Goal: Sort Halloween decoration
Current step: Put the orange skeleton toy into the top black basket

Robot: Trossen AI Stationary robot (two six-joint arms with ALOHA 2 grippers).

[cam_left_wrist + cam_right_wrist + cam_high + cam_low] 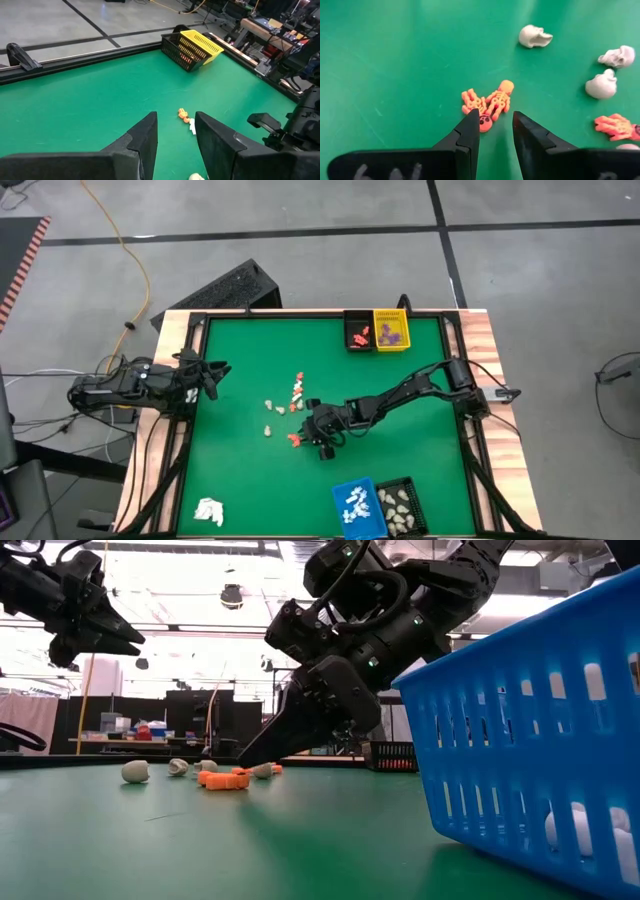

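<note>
Two orange skeleton pieces [490, 104] lie on the green mat, just ahead of my right gripper [495, 117]. It is open and low over the mat at the table's middle [303, 431], its fingers slanting down [250, 752]. Cream skulls [535, 36] [601, 85] and another orange piece [615, 125] lie nearby. More orange and white pieces [298, 390] lie a little farther off. My left gripper [175, 122] is open and raised over the mat's left edge [220, 370], touching nothing. My right gripper comes at the orange skeletons slanting down from the table's right side. One fingertip [474, 119] stands right beside the round end [485, 123] of one skeleton, which lies flat on the mat. I cannot tell whether it touches.
At the far edge stand a black basket [357, 338] holding orange pieces and a yellow basket [391, 320] holding purple ones. At the near edge are a blue basket [345, 517] with white pieces and a black basket [408, 490] with cream ones. A white wadded lump [209, 511] lies near-left.
</note>
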